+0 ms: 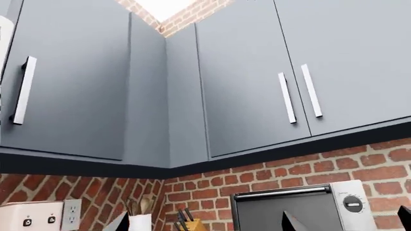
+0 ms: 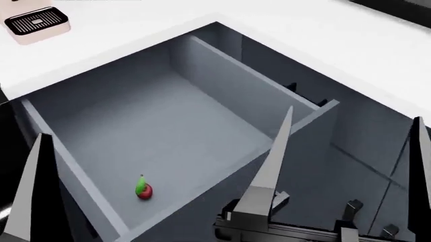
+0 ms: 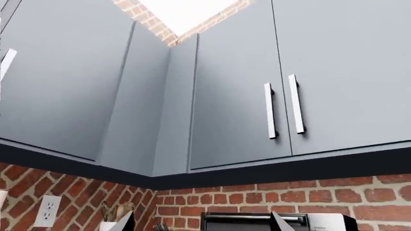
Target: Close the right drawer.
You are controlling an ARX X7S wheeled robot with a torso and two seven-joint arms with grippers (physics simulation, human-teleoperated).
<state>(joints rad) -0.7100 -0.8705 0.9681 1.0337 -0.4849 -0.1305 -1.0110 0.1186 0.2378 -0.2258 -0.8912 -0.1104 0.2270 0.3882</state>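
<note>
The right drawer (image 2: 161,126) stands open in the head view, a deep slate blue-grey box pulled out below the white countertop (image 2: 323,45). Dark handle parts (image 2: 292,87) show just beyond its right wall. A small red and green object (image 2: 143,189) lies on the drawer floor. My right gripper (image 2: 348,161) is open, its fingers pointing up over the drawer's near right corner, and holds nothing. One finger (image 2: 34,191) of my left gripper rises at the left edge by the drawer's left wall. In the wrist views the left gripper (image 1: 205,225) and the right gripper (image 3: 202,224) are open and empty.
A pale appliance with a slotted top (image 2: 37,22) sits on the counter at the far left. Both wrist views look up at grey wall cabinets (image 1: 257,72), brick wall (image 3: 359,197), a toaster oven (image 1: 295,207), a knife block (image 1: 189,224) and a utensil holder (image 1: 138,219).
</note>
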